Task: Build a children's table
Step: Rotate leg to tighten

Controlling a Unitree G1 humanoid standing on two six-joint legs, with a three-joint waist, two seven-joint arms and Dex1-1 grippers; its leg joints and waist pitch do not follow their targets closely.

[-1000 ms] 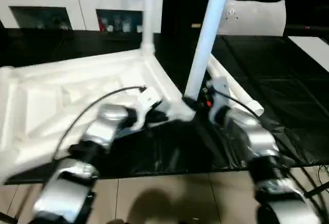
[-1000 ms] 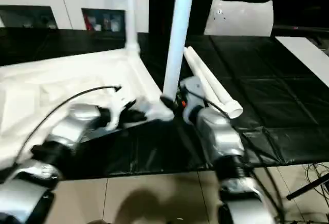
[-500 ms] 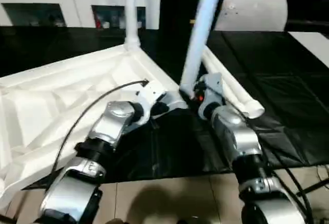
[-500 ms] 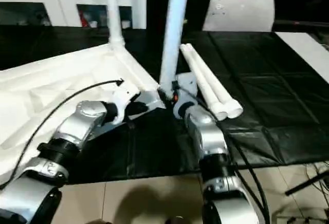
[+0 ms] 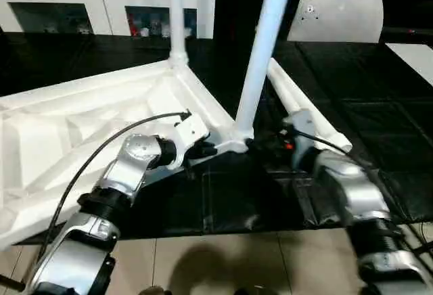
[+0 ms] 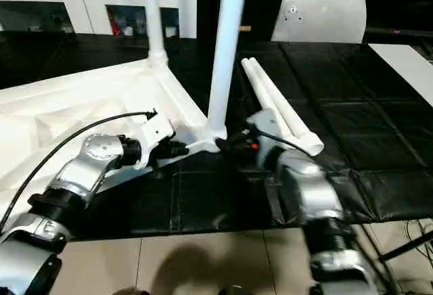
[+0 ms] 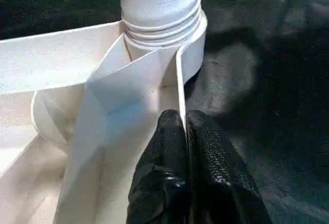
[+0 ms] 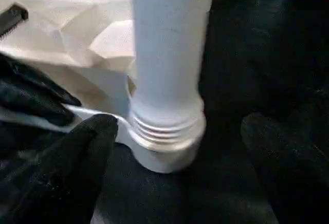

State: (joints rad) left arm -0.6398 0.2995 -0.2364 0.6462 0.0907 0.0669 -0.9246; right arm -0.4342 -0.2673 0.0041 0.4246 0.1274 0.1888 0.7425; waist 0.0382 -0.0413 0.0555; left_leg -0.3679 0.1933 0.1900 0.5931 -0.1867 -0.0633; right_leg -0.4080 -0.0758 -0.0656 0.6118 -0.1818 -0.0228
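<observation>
1. The white plastic square tabletop (image 5: 88, 129) lies upside down on the black padded mat (image 5: 379, 112), its ribbed underside facing up and its near corner at the mat's front.
2. Two long white tapered legs stand upright in corner sockets: the far leg (image 5: 176, 17) at the back corner and the near leg (image 5: 260, 51) in the near round corner socket (image 7: 193, 44), where thread rings show just above the socket rim.
3. Two spare white legs (image 5: 304, 109) lie side by side on the mat, just beyond the right arm.
4. The left gripper (image 7: 185, 131) has its black fingers pinched together on the thin wall of the tabletop right beside the near socket, steadying that corner.
5. The right gripper (image 8: 180, 142) stands spread wide on either side of the near leg's base, its fingers (image 8: 77, 152) apart from the leg and gripping nothing.
6. Judged from this, the near leg looks seated and the step in hand is letting go of it. The next move probably calls for reaching to one spare leg, clamping it near its threaded end, and carrying it to an empty socket.
</observation>
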